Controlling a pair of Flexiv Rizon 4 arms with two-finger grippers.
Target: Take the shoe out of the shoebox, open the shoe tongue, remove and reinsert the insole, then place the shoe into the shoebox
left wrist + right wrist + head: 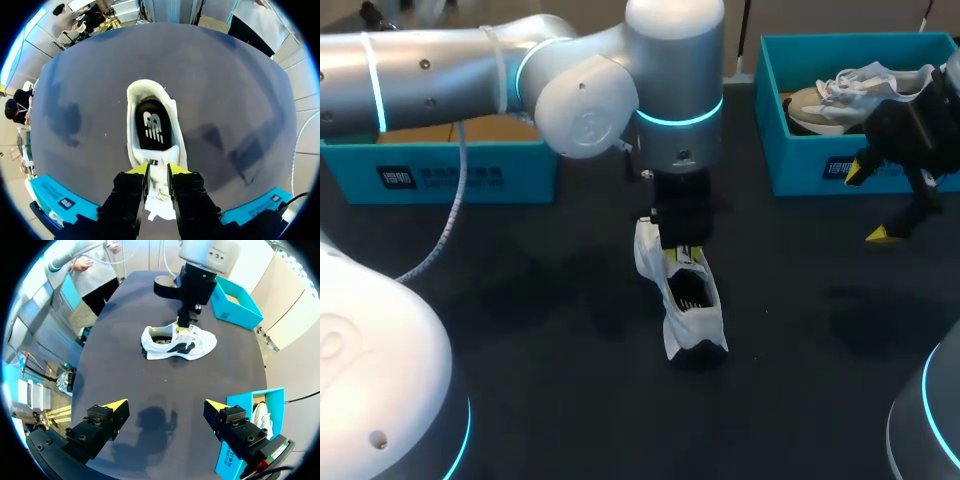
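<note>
Far to the left of the white sneaker [692, 312], a teal shoebox [440, 172] sits at the back of the dark table [520, 320], partly covered by the left arm [430, 70] that crosses above it. That arm ends straight over the sneaker, and the left gripper [159, 172] comes down on the shoe's upper. Its yellow-tipped fingers [138, 170] stand close together with the white tongue [159, 182] pinched between them from both sides. The sneaker itself stands on its sole near the middle of the table, outside both boxes. Seen from the left wrist, its heel opening lies just ahead of the fingers, and the black insole [152, 125] with a white mark lies flat inside the shoe. From the right wrist, the sneaker shows its side, white with a dark panel.

Right of the sneaker and further back is a second teal shoebox [800, 160], open, with a pale beige and white shoe [840, 95] lying inside. The right gripper [880, 205] hangs beside the front of that box, well apart from the sneaker and above the table. Its two fingers are spread wide, with nothing between them but bare tabletop, and its shadow falls on the surface below. In the right wrist view the sneaker lies ahead of this open claw, and the box with the second shoe is just beside one finger.
</note>
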